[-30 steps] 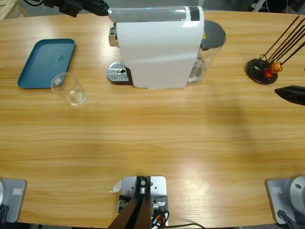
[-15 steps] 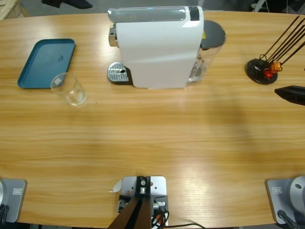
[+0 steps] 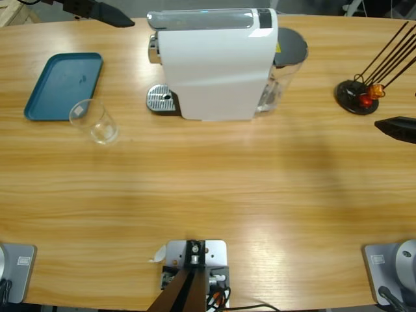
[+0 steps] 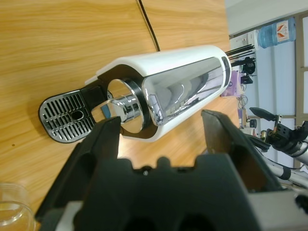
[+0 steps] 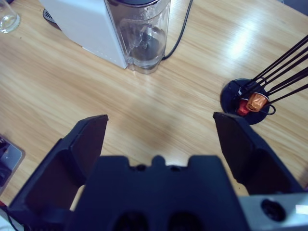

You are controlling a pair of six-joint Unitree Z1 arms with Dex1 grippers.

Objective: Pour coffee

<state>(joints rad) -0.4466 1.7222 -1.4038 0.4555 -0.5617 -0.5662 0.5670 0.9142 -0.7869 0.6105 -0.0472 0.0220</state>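
Two claws, both open and empty, hang over a bench with one coffee machine.

The left claw [image 4: 161, 139] has its jaws spread, holding nothing, and looks down on the one white coffee machine [image 3: 218, 65], its chrome spout [image 4: 118, 108] and one drip grille [image 3: 161, 99]. The right claw [image 5: 161, 139] is spread wide too, above bare wood near one black capsule stand [image 3: 356, 96], which holds two orange-red capsules [image 5: 254, 102]. Beyond them sit one clear glass [image 3: 95, 121] and one blue tray [image 3: 64, 84], side by side. No coffee can be made out in the glass. The bench [image 3: 208, 195] is pale, grained wood. Past its end the left wrist view shows a room with a blue water bottle [image 4: 278, 32].
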